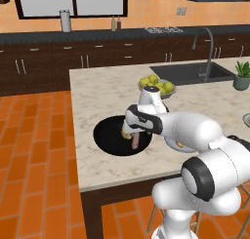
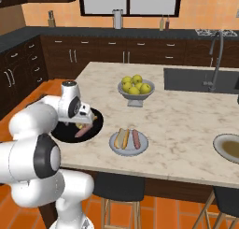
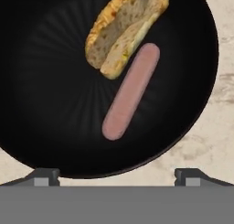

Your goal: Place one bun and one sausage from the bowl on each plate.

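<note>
Taking the black bowl (image 3: pixel 41 109) as the landmark, the gripper (image 3: pixel 112 175) hangs straight above it with its two finger tips spread wide and nothing between them. Inside the bowl lie one bun (image 3: pixel 123 31) and one sausage (image 3: pixel 131 91) side by side, touching or nearly so, the bun a little nearer the bowl's middle.

Just beyond the bowl's rim, on the side away from the counter's end, sits the pale grey-blue plate (image 2: pixel 116 150), and it already carries a bun (image 2: pixel 122 138) and a sausage (image 2: pixel 136 138) lying parallel. So the first plate looks finished, and the pair in the bowl is what remains.

Well apart from the bowl, near the far end of the marble counter (image 2: pixel 186 116), the grey-rimmed plate with the brownish centre (image 2: pixel 224 153) holds nothing that can be seen. Judging from this, about half the job is done: the second bun and sausage must each go there.

Behind the bowl stands a grey footed bowl of yellow-green fruit (image 2: pixel 135 87), and past that the sink (image 2: pixel 200 81). No brand, label or writing can be read anywhere.
</note>
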Controlling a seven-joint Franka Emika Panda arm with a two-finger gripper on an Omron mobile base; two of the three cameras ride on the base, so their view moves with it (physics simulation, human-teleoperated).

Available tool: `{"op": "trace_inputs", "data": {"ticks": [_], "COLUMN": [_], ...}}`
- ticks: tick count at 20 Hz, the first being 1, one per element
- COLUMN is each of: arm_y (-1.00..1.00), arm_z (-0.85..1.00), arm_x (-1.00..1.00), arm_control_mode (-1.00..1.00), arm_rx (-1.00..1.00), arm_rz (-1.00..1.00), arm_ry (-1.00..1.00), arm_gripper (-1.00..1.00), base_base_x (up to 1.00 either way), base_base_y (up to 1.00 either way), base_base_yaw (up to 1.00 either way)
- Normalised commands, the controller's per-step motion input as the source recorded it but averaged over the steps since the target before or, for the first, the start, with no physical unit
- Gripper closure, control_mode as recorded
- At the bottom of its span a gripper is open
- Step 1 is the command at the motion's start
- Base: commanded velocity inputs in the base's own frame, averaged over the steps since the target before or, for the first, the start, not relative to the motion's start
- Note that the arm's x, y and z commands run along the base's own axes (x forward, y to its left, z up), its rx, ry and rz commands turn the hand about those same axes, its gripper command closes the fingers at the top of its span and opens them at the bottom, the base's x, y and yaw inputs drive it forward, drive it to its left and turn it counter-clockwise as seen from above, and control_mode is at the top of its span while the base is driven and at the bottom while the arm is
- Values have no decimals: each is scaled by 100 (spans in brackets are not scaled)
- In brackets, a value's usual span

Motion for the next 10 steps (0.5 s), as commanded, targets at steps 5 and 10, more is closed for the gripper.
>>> {"op": "trace_inputs", "data": {"ticks": [5,10], "arm_y": [5,16], "arm_z": [-53,-31], "arm_x": [20,15], "arm_control_mode": [-100,-100], "arm_rx": [-4,-5], "arm_rz": [0,0], "arm_ry": [0,0], "arm_gripper": [-100,-100], "base_base_x": [0,0], "base_base_y": [0,0], "base_base_yaw": [0,0]}}
